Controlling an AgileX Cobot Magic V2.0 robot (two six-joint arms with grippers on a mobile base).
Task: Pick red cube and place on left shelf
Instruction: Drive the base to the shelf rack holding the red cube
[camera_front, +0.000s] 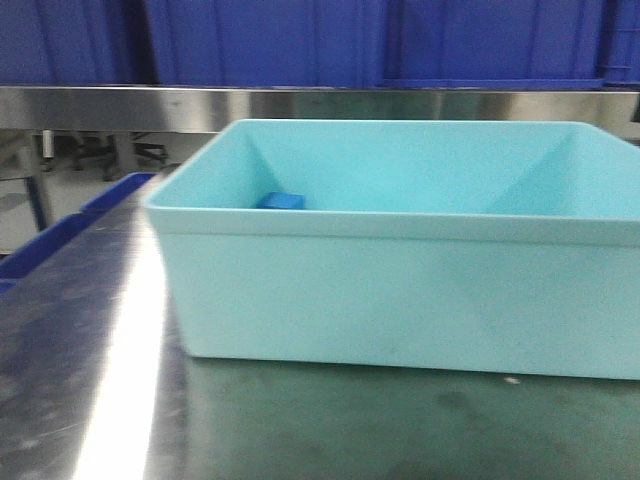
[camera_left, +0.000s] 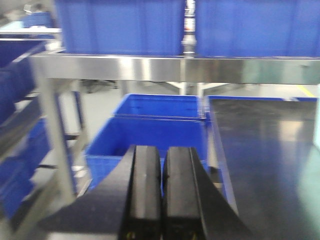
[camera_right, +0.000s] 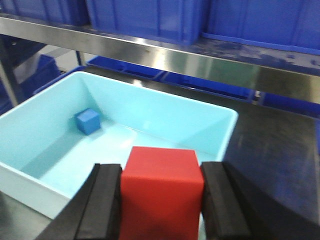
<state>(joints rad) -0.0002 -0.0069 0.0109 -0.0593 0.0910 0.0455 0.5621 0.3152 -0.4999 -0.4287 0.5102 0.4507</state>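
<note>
Now, blue cube in teal tub; red cube in right pincer.

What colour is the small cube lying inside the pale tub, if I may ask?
The small cube is blue, clearest in the right wrist view.

There is one red cube, one small blue cube, one pale teal tub and one steel bench. The left shelf shows one long steel rail; the right wrist view counts three dark-blue crates standing on it, while the left wrist view shows two on it and at least two more open ones below. Two grippers appear, the left gripper and the right gripper, each with two black fingers.
</note>
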